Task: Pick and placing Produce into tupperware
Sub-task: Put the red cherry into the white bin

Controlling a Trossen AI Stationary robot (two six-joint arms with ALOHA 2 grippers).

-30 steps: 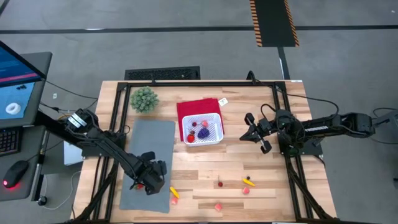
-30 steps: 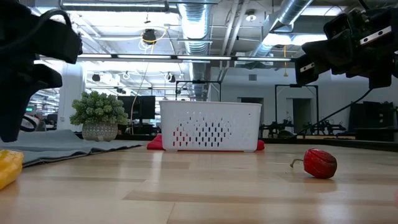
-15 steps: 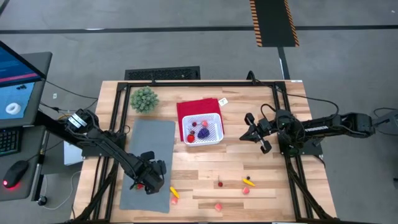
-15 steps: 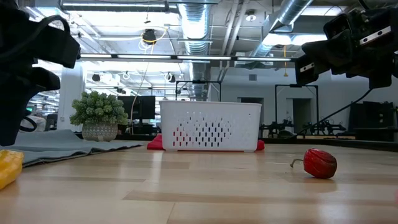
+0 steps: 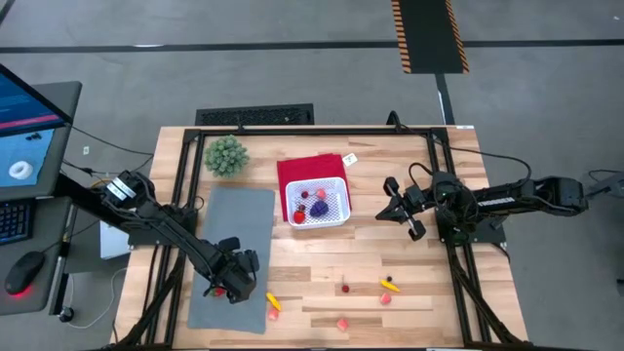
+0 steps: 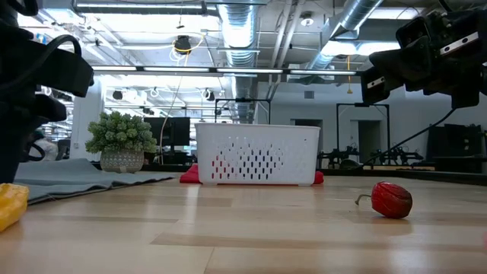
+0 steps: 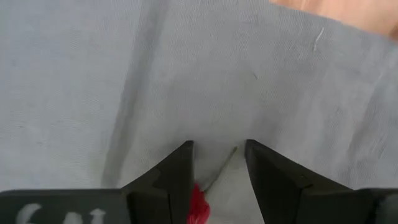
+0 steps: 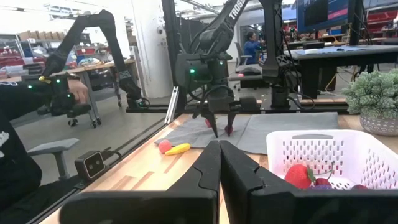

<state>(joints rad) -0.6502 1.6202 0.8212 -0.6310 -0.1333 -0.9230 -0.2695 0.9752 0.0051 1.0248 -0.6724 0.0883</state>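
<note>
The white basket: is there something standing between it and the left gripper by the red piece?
Nothing visible does. The left gripper is just over a small red piece on the grey mat; only mat and bare wood lie between it and the white basket.

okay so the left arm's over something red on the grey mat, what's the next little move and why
Probably line up and close the fingers on the red piece, to carry it toward the white basket. The left gripper has a small red piece by its part-open fingers on the grey mat, and the basket already holds other produce.
</note>
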